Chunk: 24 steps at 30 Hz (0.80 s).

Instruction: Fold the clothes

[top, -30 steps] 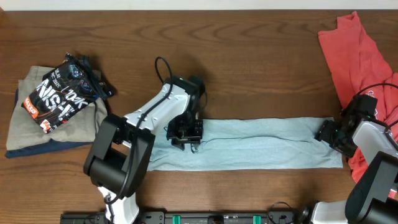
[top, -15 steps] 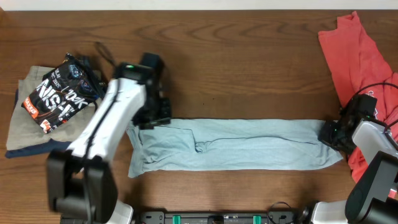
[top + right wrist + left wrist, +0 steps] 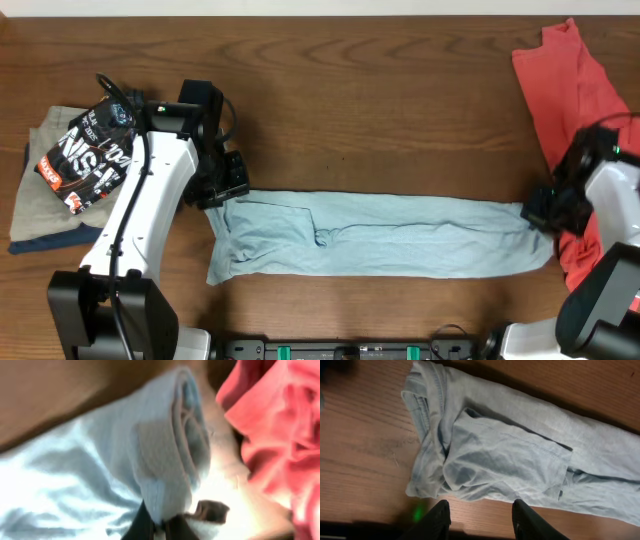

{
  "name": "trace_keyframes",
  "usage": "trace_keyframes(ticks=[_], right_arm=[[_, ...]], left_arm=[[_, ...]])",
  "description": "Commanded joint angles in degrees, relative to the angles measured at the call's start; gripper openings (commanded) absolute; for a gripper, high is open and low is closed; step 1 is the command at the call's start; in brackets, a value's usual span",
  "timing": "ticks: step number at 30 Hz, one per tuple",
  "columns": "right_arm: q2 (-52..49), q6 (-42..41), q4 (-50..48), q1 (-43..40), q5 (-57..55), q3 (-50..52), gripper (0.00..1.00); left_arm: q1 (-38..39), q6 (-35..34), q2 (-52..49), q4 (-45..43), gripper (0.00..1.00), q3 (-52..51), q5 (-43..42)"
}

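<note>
Currently noting pale blue-grey T-shirt [image 3: 400,235] lying stretched as long narrow strip across tabletop [image 3: 400,100], nr front edge. Seeing L end effector [image 3: 481,510] released, fingers spread, holding nothing, sitting at shirt's L end. Seeing R end effector [image 3: 159,522] clenched on T-shirt's R end, fabric bunching up, red shirt [image 3: 570,85] just beside.

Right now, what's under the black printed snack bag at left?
A folded tan garment, with a dark blue layer edging out beneath it. Whatever lies directly under the black bag is covered.
</note>
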<state>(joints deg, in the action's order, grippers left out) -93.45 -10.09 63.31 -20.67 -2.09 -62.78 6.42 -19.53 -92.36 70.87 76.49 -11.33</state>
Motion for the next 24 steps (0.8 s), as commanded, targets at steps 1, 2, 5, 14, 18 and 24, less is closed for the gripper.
trace_keyframes(ticks=[1,2,5,14,18,24], right_arm=[[0.15,0.74,3.32,4.81,2.60,-2.05,0.01],[0.15,0.72,4.17,6.27,3.69,-2.03,0.01],[0.13,-1.05,5.22,12.00,6.54,-1.88,0.01],[0.13,-11.04,2.54,28.83,9.11,-1.88,0.01],[0.13,-16.20,0.33,35.69,9.25,-1.88,0.02],[0.13,-17.11,-5.42,42.51,14.16,-1.88,0.10]], left_arm=[[-0.13,0.42,0.79,0.22,0.42,0.68,0.70],[-0.13,0.42,0.79,0.22,0.42,0.68,0.70],[-0.13,0.42,0.79,0.28,0.43,0.68,0.70],[-0.13,0.42,0.79,0.26,0.43,0.66,0.70],[-0.13,0.42,0.79,0.26,0.43,0.66,0.70],[-0.13,0.42,0.79,0.26,0.43,0.63,0.70]])
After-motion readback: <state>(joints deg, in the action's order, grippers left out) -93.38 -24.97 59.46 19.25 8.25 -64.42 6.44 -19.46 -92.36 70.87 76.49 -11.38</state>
